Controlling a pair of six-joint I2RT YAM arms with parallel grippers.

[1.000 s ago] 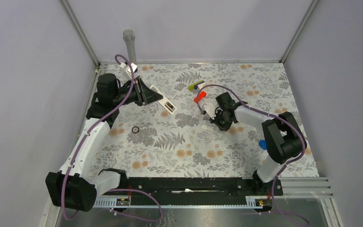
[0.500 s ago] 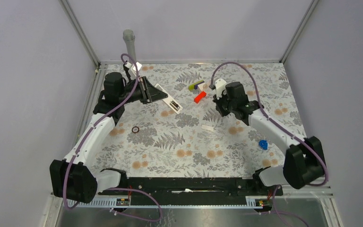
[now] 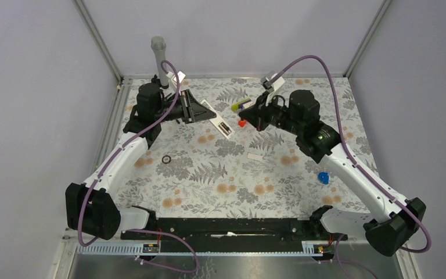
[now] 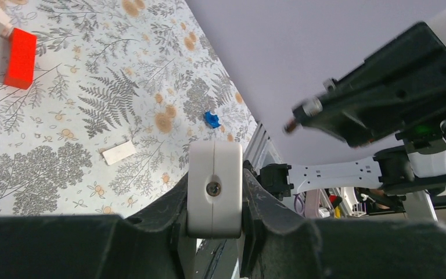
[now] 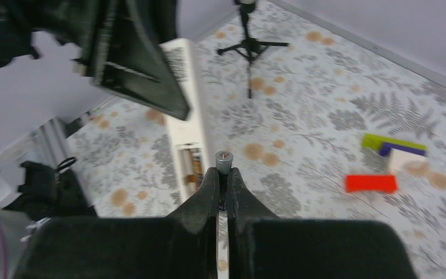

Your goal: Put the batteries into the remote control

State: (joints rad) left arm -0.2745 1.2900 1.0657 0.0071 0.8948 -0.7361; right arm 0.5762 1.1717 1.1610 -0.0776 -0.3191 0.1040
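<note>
Top external view showed you the left gripper (image 3: 199, 110) raised over the far left part of the floral table (image 3: 209, 192), its fingers pinching one end of the remote control (image 3: 215, 121). The white bar ran out beyond those fingertips, slanting toward the table centre. The right gripper (image 3: 255, 118) faced it from the opposite side, its fingertips near the bar's free end but apart from it.

Left wrist view confirmed the grip: the bar's square end, with one screw in it, sat clamped between both fingers (image 4: 174, 203).

Right wrist view showed the right fingers (image 5: 209, 192) pressed nearly together on one battery (image 5: 223, 158), a small dark cylinder standing out past the tips with its grey metal end forward. Just beyond that end lay the remote's opened compartment; it held a dark battery.

Beyond and to the right of the right fingertips, a red block (image 5: 370, 183) lay on the table, with a yellow-green and purple piece (image 5: 392, 142) just behind it. A white strip (image 3: 255, 157), a blue piece (image 3: 323, 177) and a dark ring (image 3: 166, 159) lay well apart from both sets of fingers.
</note>
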